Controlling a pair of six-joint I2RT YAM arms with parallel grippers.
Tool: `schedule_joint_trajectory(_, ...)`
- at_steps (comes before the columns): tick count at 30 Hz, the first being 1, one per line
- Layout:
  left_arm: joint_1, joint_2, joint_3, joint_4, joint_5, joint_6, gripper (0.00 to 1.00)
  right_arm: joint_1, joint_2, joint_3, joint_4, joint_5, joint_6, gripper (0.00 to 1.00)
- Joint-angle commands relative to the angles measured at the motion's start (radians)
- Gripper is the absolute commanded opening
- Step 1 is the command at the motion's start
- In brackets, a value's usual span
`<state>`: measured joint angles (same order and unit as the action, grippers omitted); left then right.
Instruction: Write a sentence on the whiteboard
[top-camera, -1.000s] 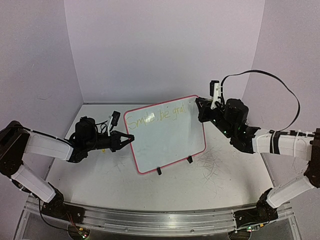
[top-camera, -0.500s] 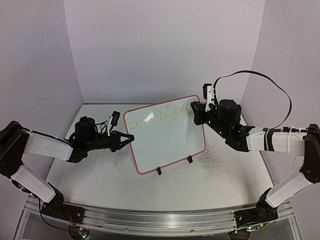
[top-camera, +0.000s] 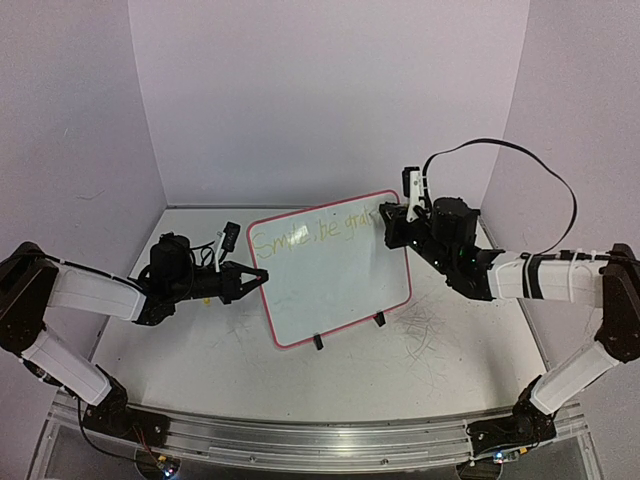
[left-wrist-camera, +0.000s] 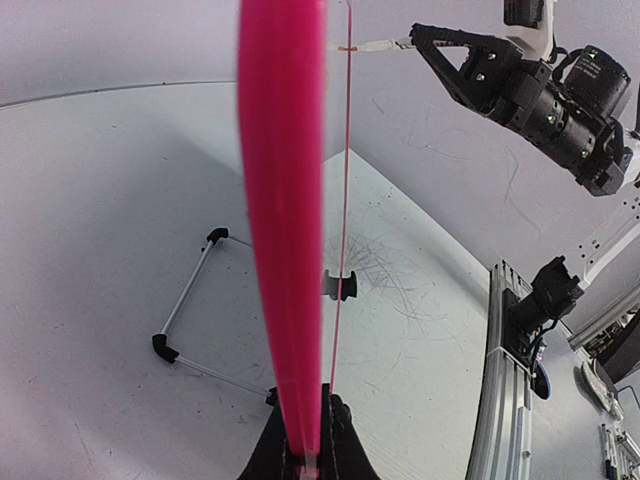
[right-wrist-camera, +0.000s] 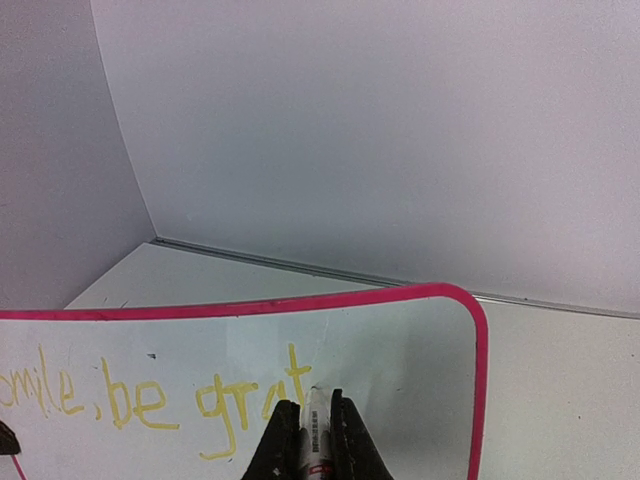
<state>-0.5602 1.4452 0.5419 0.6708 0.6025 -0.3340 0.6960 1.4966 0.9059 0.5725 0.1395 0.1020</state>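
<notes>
Standing tilted on your desk (top-camera: 200, 350), the whiteboard (top-camera: 335, 285) rests on two black feet (top-camera: 318, 342) near the centre. Your left hand (top-camera: 258, 277) is clamped on its pink left edge. Your right hand (top-camera: 392, 222) is closed on a white marker (right-wrist-camera: 316, 430), whose tip is on the board near the top right corner. The sentence (right-wrist-camera: 150, 400), in yellow, reads "Smile, be grat" along the top.

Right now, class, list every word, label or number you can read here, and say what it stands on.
"Smile, be grat": yellow handwriting on the glossy white, pink-framed whiteboard.
Red print on the white marker barrel: too small to read.
</notes>
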Motion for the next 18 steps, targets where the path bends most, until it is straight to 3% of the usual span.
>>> schedule_joint_trajectory(1,0.009,-0.023,-0.001,-0.013,-0.047,0.072,0.00,-0.002,0.016,0.047,0.005,0.030,0.010,0.00)
schedule_joint_trajectory(18,0.009,-0.029,-0.007,-0.015,-0.049,0.072,0.00,-0.002,0.016,0.042,0.000,0.121,0.014,0.00)
